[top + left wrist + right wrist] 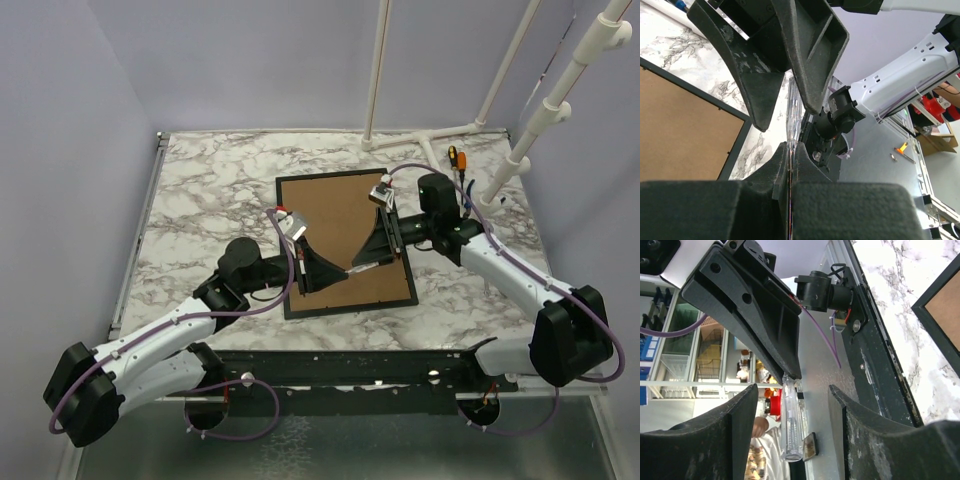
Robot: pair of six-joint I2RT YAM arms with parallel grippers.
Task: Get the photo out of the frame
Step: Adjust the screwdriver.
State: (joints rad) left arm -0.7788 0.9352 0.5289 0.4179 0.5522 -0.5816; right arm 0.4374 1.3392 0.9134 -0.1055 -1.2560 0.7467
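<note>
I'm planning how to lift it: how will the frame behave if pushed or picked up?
The frame lies flat, back up, so it probably slides rather than tips on the smooth marble table. Its board back looks rigid, so it should lift stiff. The thin low border likely gives jaws little edge to grip.

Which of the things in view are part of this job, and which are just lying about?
Job: frame, lying back up; clear tool, apparently in use, gripped by the left hand; right hand, open around it.
Lying about: orange-handled tool, far right; white pipe stand.
</note>
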